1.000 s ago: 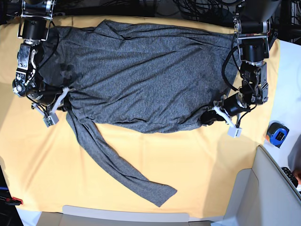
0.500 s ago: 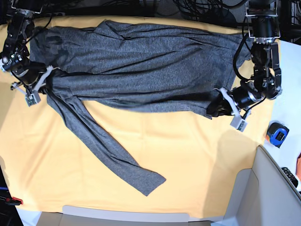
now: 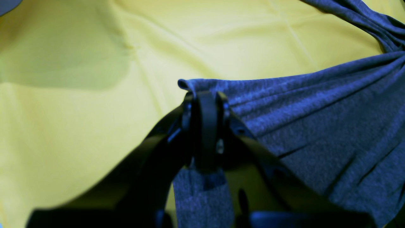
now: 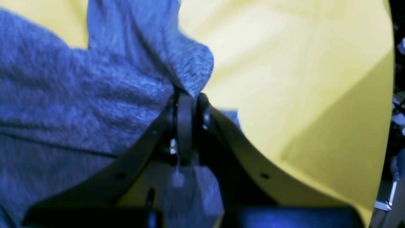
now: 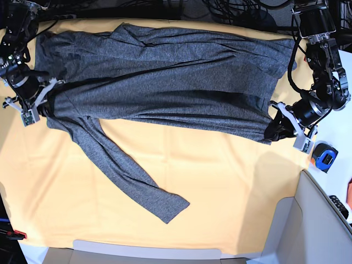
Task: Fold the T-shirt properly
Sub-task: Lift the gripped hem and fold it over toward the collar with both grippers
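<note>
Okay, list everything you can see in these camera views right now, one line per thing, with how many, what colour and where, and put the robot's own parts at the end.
T-shirt: one, heather dark grey, long-sleeved, stretched across the far half of the table, one sleeve trailing toward the near edge.
table cloth: one, yellow-orange, covering the table under the shirt.
tape measure: one, blue and black, on the white surface off the cloth's edge, at the base view's right.
cables: several, black, bundled beyond the far edge.
left gripper: one, black with white parts, shut on the T-shirt's edge at the base view's right.
right gripper: one, black with white parts, shut on the T-shirt's edge at the base view's left.
</note>
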